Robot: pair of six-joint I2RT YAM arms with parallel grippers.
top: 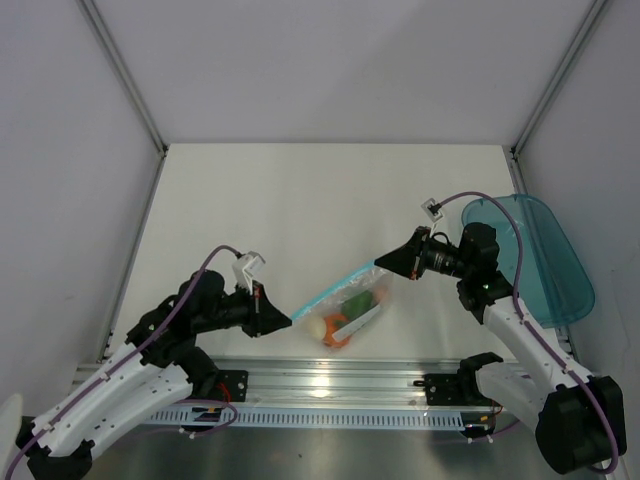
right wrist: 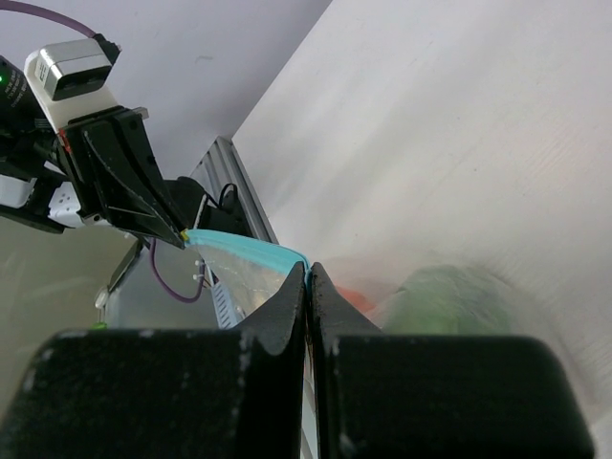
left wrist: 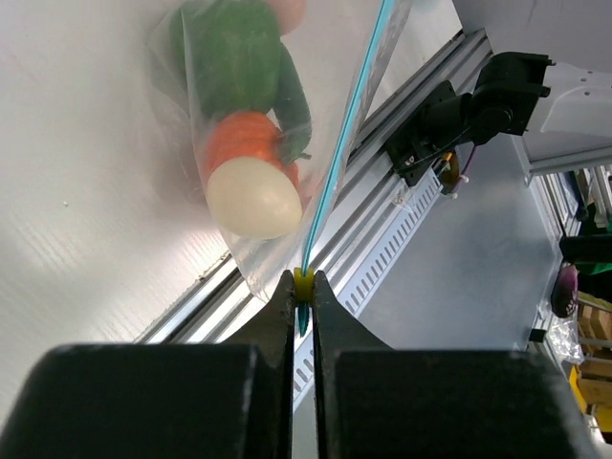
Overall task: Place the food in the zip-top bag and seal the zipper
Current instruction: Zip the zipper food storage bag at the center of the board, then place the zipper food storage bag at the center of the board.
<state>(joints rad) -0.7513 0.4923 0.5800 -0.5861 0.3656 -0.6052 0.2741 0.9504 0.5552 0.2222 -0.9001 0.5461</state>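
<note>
Hanging between the left fingers (top: 279, 317) and the right fingers (top: 389, 262), the bag (top: 352, 298) holds the food (top: 339, 329) just below them; each pair is clamped on one end of the zipper (top: 335, 290).

Left hand (top: 290, 320), right hand (top: 378, 264), each pinching one end of the zipper (top: 335, 290), food (top: 345, 316) inside the zip-top bag (top: 373, 312)

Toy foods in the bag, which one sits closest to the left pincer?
The pale egg-shaped one, directly ahead of the left pincer; the orange-red one lies just beyond it and the green pepper farther still.
</note>
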